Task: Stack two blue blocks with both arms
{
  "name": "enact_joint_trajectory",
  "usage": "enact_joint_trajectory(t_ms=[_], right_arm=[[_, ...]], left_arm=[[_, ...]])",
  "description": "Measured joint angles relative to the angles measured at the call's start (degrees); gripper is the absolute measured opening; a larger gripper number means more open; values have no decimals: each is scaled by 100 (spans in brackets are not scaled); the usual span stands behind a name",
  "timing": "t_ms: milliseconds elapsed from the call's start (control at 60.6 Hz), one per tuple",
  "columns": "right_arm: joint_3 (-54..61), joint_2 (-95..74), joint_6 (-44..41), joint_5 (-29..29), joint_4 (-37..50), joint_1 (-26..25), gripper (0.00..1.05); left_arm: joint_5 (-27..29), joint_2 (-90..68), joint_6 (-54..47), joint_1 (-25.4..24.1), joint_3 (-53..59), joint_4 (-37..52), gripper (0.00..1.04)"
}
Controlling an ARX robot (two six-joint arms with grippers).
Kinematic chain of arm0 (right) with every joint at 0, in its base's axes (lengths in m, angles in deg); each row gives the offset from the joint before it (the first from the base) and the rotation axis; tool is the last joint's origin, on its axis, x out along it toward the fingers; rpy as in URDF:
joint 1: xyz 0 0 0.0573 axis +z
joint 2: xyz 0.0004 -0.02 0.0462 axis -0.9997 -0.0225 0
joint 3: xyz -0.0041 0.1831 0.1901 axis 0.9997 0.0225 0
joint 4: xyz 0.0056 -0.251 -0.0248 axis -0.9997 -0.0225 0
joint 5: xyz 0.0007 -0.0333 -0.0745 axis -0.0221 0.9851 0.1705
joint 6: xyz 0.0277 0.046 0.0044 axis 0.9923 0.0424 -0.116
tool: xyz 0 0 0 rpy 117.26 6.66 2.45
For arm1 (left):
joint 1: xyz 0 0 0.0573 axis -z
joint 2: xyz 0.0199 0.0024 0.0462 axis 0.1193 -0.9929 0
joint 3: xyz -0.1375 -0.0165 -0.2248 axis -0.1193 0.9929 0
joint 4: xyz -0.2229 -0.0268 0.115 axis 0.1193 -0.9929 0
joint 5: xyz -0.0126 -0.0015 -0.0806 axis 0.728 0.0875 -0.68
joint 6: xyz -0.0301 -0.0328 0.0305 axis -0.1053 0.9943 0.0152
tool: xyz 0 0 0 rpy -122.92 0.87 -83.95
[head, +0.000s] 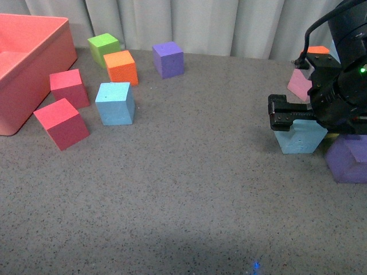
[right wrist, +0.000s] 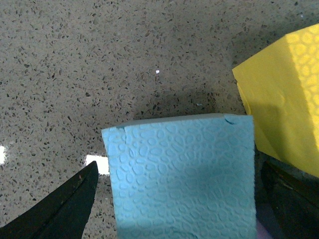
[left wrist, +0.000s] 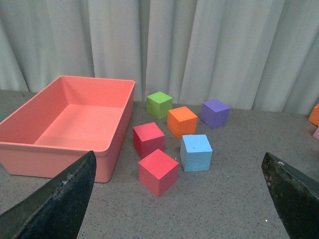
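A grey speckled tabletop [head: 189, 195] fills the scene, closed off at the back by a pale pleated curtain [head: 200, 23]. A salmon-pink bin [head: 34, 91] sits at the far left. The black right arm [head: 344, 69], showing a small green light, reaches down at the right edge. Its claw [right wrist: 179, 164] is spread wide, with a jaw on either side of one blue block [right wrist: 182, 174] and not closed on it. That block stands on the table just beside a purple block [head: 348, 157] and a yellow block [right wrist: 284, 99].

The left claw [left wrist: 178, 153] hangs above the table with its jaws wide apart, holding nothing. The other blue block [head: 115, 103] rests well apart, near the bin, among two red blocks [head: 62, 122], an orange block [head: 121, 67] and a green block [head: 103, 47].
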Motion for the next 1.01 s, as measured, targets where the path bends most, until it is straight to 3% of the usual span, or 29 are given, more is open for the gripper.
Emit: enact_joint_trajectory(t_ms=[82,132,247,330,577,1006], right_arm=[[-173,-109,7,-37,-118,9,94],[-256,-164,7,-28,-184,20,88],[-490,-293,-15,68,-431,66,61],[-544,-297,0,52,-520,66,53],[-616,-271,105,-122,-531,140,49],[-1847,-595,601,-177,-802,925,48]], left_arm=[[0,0,0,0,0,0,98],[0,0,0,0,0,0,98],[-2,0,0,0,0,0,98],[0,0,0,0,0,0,98],[0,0,0,0,0,0,98],[0,0,0,0,0,0,98]])
